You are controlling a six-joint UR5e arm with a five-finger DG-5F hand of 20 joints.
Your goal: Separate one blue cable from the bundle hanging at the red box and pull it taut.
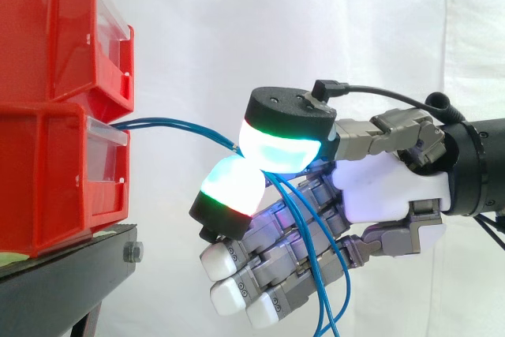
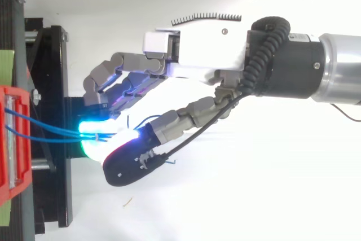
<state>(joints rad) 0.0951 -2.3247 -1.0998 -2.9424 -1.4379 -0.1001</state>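
Two red bins are stacked at the left, and thin blue cables (image 1: 173,125) come out of the lower red box (image 1: 55,179). They run nearly level to the right, more than one strand close together. My hand (image 1: 387,187) reaches in from the right and pinches these strands between two glowing fingertips (image 1: 280,144), a short way off the box front. Behind the pinch, blue cable loops (image 1: 327,274) hang down across the curled fingers. From above, the strands (image 2: 51,129) lead from the red box (image 2: 14,139) to the glowing pads of the hand (image 2: 197,55).
The bins rest on a black stand (image 1: 63,274) whose frame (image 2: 56,111) lies under the fingertips in the top view. The upper red bin (image 1: 55,37) overhangs the cable exit. A white curtain backs the work.
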